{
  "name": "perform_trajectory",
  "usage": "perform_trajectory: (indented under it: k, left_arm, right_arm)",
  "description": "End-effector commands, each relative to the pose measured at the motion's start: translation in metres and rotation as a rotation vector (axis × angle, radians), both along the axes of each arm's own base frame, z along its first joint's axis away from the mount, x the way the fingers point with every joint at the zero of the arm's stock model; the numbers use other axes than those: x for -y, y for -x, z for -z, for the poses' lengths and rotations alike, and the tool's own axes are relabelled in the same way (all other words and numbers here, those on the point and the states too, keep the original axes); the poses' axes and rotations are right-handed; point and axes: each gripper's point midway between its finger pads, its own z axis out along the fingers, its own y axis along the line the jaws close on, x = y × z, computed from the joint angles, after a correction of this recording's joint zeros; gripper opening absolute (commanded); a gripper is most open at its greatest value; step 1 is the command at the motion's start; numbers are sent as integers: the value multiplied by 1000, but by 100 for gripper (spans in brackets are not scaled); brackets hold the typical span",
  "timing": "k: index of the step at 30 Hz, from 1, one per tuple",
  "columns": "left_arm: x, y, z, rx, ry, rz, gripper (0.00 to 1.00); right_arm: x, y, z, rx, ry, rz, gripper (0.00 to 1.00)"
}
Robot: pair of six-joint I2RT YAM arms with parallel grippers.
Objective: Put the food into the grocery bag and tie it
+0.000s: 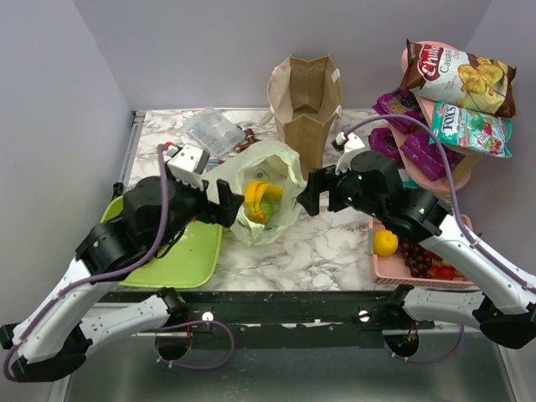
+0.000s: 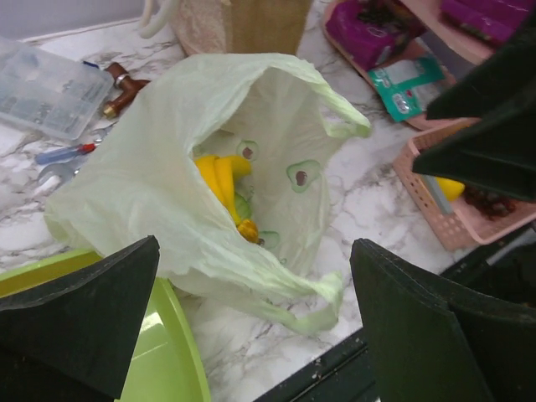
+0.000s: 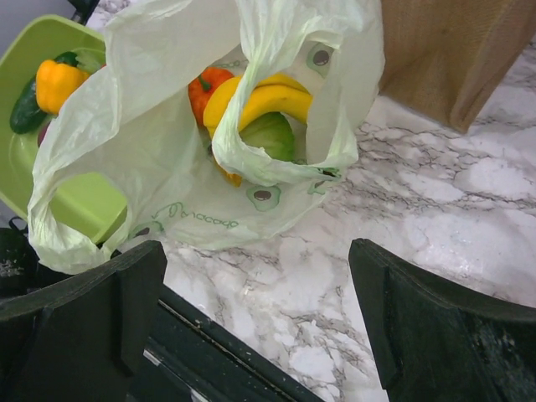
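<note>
left claw (image 1: 224,203), right claw (image 1: 308,194) both wide open, empty; grocery bag (image 1: 272,172) sits between them on counter (image 1: 335,251), mouth gaping (lined up for handles, I guess); bananas (image 3: 268,99), cabbage (image 3: 270,134) inside

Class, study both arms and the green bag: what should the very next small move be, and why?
Probably ease the right gripper forward to pinch the nearest handle of the bag. Both it and the left gripper stand open and empty beside the bag, bananas already lie inside, and the handles hang loose, untied.
</note>
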Motion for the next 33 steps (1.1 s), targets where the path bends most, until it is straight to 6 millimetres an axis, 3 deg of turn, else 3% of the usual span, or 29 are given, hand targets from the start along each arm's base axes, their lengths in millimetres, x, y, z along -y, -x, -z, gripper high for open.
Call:
perform_trajectory:
  k: [1, 7, 13, 22, 33]
  left_arm:
    - [2, 46, 30, -68, -16, 211, 99]
    - [15, 78, 64, -138, 0, 380, 96]
    - [32, 89, 98, -160, 7, 465, 93]
    - [55, 89, 116, -138, -11, 503, 95]
    - [63, 58, 147, -109, -74, 379, 87]
  right_arm:
    - [-16, -3, 0, 13, -19, -61, 100]
    - [-26, -16, 3, 31, 8, -65, 100]
    - [-34, -28, 12, 38, 43, -63, 100]
    - [-43, -44, 13, 69, 85, -65, 100]
    - [-44, -48, 17, 85, 118, -75, 100]
